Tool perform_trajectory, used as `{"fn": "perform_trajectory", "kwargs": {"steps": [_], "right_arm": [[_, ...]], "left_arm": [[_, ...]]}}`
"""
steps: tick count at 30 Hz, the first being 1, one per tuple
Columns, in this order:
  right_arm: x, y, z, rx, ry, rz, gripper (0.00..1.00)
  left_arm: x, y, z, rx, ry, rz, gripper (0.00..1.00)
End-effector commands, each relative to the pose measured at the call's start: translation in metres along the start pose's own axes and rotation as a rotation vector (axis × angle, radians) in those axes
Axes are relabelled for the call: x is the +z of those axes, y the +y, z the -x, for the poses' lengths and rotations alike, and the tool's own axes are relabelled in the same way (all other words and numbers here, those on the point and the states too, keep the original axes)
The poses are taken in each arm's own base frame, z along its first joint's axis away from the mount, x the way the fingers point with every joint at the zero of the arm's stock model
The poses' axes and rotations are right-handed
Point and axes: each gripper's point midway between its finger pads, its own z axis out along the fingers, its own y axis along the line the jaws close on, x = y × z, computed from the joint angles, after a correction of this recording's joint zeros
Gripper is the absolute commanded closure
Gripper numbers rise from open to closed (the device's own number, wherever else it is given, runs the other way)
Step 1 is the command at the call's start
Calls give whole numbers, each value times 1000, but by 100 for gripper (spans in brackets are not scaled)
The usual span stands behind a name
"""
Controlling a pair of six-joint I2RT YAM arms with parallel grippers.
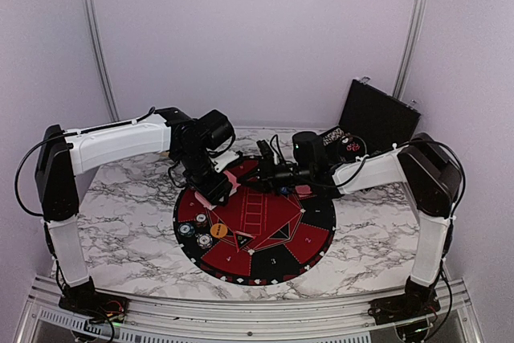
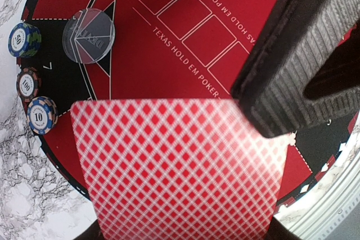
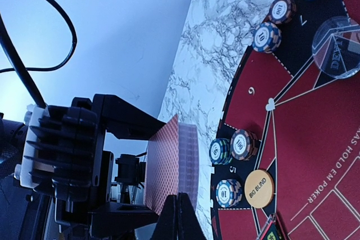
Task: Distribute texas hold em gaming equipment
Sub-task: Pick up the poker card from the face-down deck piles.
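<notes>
My left gripper point(image 1: 217, 188) is shut on a deck of pink-red-backed playing cards point(image 1: 230, 176) above the mat's far left. In the left wrist view the top card point(image 2: 180, 167) fills the lower frame and hides the jaws. My right gripper point(image 3: 180, 198) is shut, its fingertips pinched at the deck's point(image 3: 171, 167) near edge, on the top card. One ribbed finger point(image 2: 287, 66) overlaps that card's corner. Three chip stacks point(image 3: 243, 144) and an orange "big blind" disc point(image 3: 259, 188) sit at seat 5. Three more stacks point(image 2: 28, 84) and a clear disc point(image 2: 88, 35) sit at seat 7.
The round red-and-black mat point(image 1: 309, 238) lies mid-table on the marble top. A black case point(image 1: 381, 114) stands open at the back right. A small pink-red card point(image 1: 303, 190) lies on the mat under the right arm. Both wrists crowd the mat's far edge.
</notes>
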Motion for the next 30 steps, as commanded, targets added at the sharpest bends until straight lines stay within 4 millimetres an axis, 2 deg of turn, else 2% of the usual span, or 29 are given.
{"fn": "perform_trajectory", "kwargs": {"steps": [1, 18, 30], "right_arm": [[-8, 22, 11, -42, -23, 42, 100], [-42, 26, 30, -6, -93, 81, 100], [-70, 28, 33, 14, -131, 104, 100]], "left_arm": [[-7, 1, 5, 6, -19, 8, 69], [-9, 7, -1, -9, -15, 22, 69], [-7, 14, -9, -23, -15, 33, 69]]}}
